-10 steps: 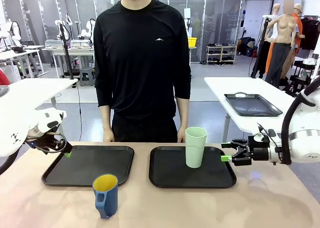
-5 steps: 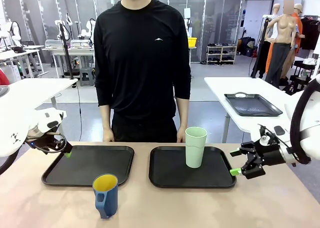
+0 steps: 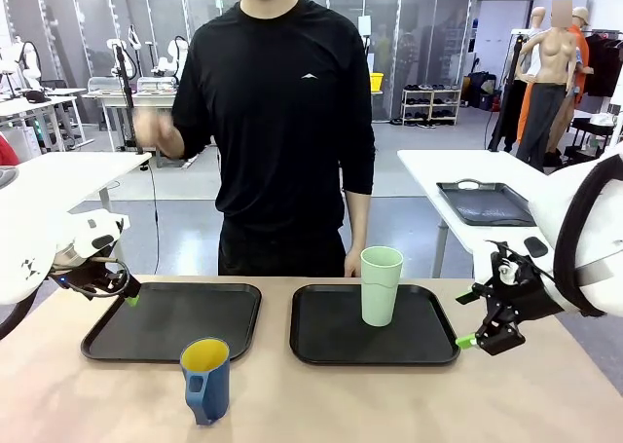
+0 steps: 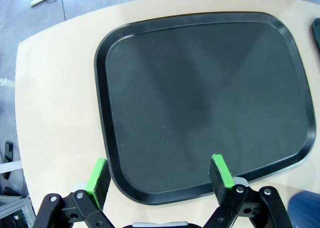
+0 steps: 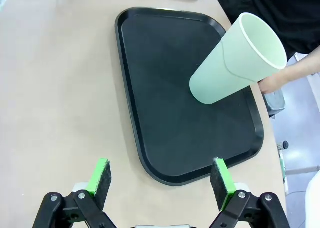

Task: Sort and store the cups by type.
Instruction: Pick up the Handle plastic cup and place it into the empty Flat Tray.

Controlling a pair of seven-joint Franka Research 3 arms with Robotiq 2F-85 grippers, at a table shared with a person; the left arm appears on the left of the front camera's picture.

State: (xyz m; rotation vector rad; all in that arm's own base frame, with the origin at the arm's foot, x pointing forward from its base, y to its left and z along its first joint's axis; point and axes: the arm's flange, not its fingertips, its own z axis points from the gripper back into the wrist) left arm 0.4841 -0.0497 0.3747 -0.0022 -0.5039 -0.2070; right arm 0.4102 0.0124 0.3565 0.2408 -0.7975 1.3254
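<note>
While the mint tumbler (image 3: 381, 285) stands on the right tray (image 3: 331, 338) and the blue mug (image 3: 205, 378) by the worktop's (image 3: 389, 404) near edge, left gripper (image 4: 159, 169) and right gripper (image 5: 161, 170) hang at opposite ends, fingers wide.

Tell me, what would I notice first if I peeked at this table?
A tall mint-green tumbler stands upright on the right black tray, and a dark blue mug with a yellow inside sits on the table in front of the left black tray. The open left pincer hangs by that tray's edge, and the open right pincer beside the other. Across the table, a person in black holds one hand up.
</note>
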